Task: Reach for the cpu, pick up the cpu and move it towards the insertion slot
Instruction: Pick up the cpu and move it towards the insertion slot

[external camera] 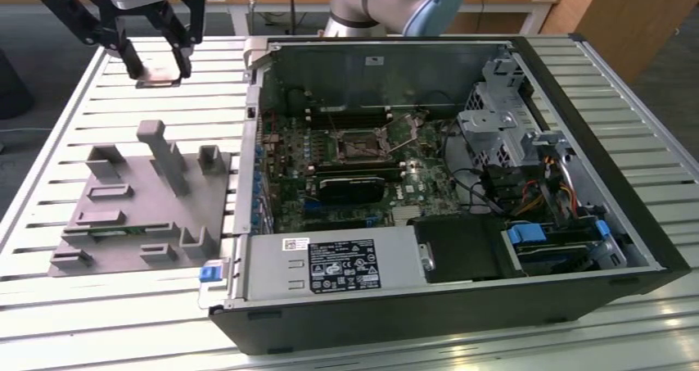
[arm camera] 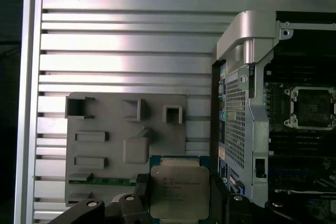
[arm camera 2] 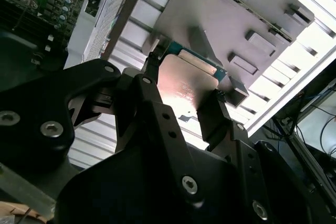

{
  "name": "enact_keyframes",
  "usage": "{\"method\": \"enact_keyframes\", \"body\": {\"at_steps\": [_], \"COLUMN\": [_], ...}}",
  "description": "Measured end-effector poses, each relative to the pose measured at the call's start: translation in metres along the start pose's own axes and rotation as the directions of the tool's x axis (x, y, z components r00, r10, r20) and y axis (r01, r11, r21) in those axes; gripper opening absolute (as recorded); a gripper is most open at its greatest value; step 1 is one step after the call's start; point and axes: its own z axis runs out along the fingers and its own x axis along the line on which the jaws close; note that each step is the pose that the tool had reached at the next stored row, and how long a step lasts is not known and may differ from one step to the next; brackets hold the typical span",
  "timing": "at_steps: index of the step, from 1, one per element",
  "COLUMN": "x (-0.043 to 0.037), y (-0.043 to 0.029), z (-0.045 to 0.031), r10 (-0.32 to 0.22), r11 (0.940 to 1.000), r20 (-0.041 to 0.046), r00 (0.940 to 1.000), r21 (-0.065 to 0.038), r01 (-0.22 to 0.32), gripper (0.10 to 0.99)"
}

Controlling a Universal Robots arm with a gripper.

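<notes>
Item one: my gripper (external camera: 156, 70), raised above the slatted metal table (external camera: 98, 84) toward the exterior view's upper left, well apart from the open computer case (external camera: 459, 183). Its jaws are clamped on the cpu (external camera: 160, 79), one black finger pressing each of two opposite edges.

Item two: the cpu. In the first wrist view I see its silvery top and thin green rim (arm camera: 179, 191) held level between the fingers (arm camera: 140, 190), hanging over the near edge of the grey fixture tray (arm camera: 105, 124). In the second wrist view the same chip (arm camera 2: 186, 85) shows as a shiny plate with a teal edge, a finger (arm camera 2: 212, 114) against one side of it.

Item three: the grey fixture tray (external camera: 131, 199), lying flat on the table just beside the case, on the exterior view's left. It carries several upright posts and shallow pockets; a narrow green memory stick (external camera: 114, 230) lies in one pocket.

Item four: the insertion slot (external camera: 358, 144), a small square socket in a silvery frame on the motherboard (external camera: 327, 166) inside the case. I also see it in the first wrist view (arm camera: 310, 106). The cpu is well apart from it, outside the case wall.

Item five: a black rectangular card (external camera: 349, 187) just below the socket in the exterior view.
</notes>
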Motion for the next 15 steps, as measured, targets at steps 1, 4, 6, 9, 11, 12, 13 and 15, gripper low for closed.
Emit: {"method": "enact_keyframes", "body": {"at_steps": [1, 4, 6, 9, 11, 12, 13, 15], "x": [-0.0017, -0.0072, -0.0107, -0.0162, -0.0199, -0.0216, -0.0234, -0.027], "y": [0.0001, 0.0002, 0.0004, 0.0005, 0.0006, 0.0007, 0.0007, 0.0009], "z": [0.0, -0.0001, -0.0001, -0.0002, -0.0002, -0.0002, -0.0002, -0.0002], "r10": [0.0, 0.0, 0.0, 0.0, 0.0, 0.0, 0.0, 0.0], "r11": [1.0, 1.0, 1.0, 1.0, 1.0, 1.0, 1.0, 1.0], "r20": [0.0, -0.0001, 0.0, -0.0001, -0.0001, 0.0, -0.0001, -0.0001], "r00": [1.0, 1.0, 1.0, 1.0, 1.0, 1.0, 1.0, 1.0], "r21": [0.0, 0.0, 0.0, 0.0, 0.0, 0.0, 0.0, 0.0], "r01": [0.0, 0.0, 0.0, 0.0, 0.0, 0.0, 0.0, 0.0], "gripper": [0.541, 0.541, 0.541, 0.541, 0.541, 0.541, 0.541, 0.541]}}
